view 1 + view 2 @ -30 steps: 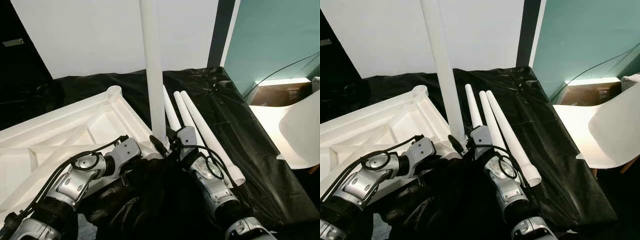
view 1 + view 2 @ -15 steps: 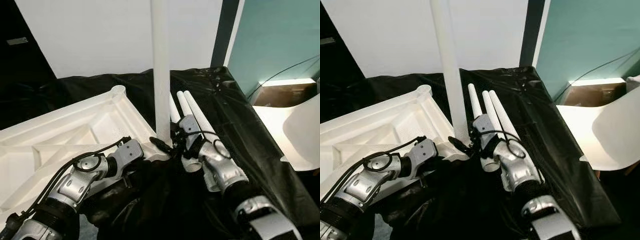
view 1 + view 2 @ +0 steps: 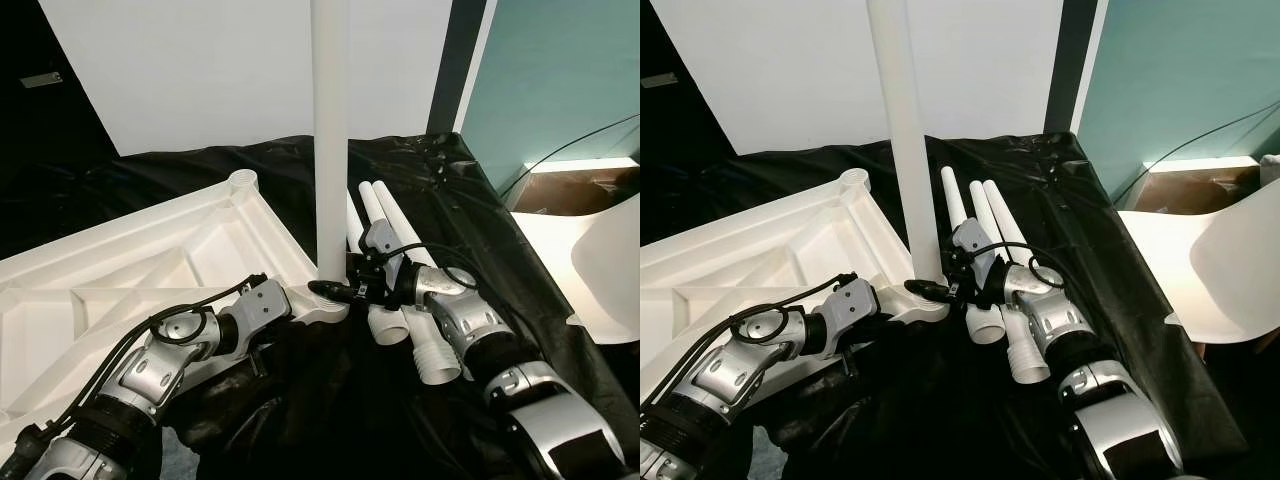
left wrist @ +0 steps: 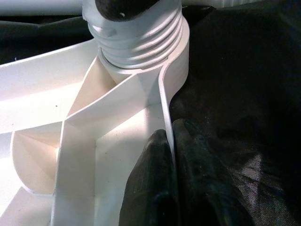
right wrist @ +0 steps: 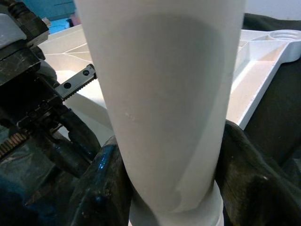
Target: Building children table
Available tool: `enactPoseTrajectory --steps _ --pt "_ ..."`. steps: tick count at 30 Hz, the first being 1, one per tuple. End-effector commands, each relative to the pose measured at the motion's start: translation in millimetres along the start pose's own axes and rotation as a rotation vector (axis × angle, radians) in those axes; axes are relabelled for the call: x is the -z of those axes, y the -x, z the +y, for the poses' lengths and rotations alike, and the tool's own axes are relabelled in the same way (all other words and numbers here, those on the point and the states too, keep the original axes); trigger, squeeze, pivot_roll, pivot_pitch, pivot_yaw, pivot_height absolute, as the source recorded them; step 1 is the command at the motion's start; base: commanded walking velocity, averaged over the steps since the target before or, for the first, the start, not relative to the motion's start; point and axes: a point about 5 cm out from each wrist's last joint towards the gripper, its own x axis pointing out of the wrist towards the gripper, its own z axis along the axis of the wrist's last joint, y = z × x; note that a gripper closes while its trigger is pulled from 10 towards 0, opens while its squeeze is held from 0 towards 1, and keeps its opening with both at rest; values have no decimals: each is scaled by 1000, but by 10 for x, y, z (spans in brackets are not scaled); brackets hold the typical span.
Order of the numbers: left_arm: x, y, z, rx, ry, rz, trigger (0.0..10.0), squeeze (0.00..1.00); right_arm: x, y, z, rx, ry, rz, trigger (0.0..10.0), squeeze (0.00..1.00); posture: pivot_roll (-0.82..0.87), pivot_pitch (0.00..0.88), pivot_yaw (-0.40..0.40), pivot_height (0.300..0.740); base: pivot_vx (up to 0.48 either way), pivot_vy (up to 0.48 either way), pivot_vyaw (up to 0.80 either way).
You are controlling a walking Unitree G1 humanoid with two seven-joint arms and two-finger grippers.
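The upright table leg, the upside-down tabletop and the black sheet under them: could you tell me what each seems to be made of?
Upright leg: likely moulded white plastic, smooth and matte, with moulded screw threads at its base.
Tabletop: probably the same white plastic, given its thin moulded ribs.
Black sheet: seemingly thin plastic film, glossy and crinkled.

left gripper (image 4: 171,183) pinched shut, right gripper (image 5: 169,188) clamped

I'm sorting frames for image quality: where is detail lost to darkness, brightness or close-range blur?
Left eye view: sharp, but the black sheet in front swallows its folds. Left wrist view: the black fingers on the tabletop rim are soft and dark; the threads of the leg stay readable. Right wrist view: the upright leg is bright, nearly featureless; the fingers beside it blur.
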Motion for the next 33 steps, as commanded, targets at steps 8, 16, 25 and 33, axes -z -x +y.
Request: enactPoseTrajectory --steps 8,16,25,33 --pt "266 -17 -229 173 62 103 10000 0 88 188 -119 67 -37 49 0 0 76 0 22 740 0 0 0" --pt "276 2 -244 169 67 104 10000 0 227 242 215 781 -121 -237 0 0 92 0 18 740 0 0 0" --pt "288 6 -234 165 65 110 10000 0 152 228 99 855 -94 -251 0 0 93 0 14 740 0 0 0" --pt "296 12 -251 165 70 110 10000 0 89 92 188 705 -80 -245 10000 1000 95 0 11 740 0 0 0"
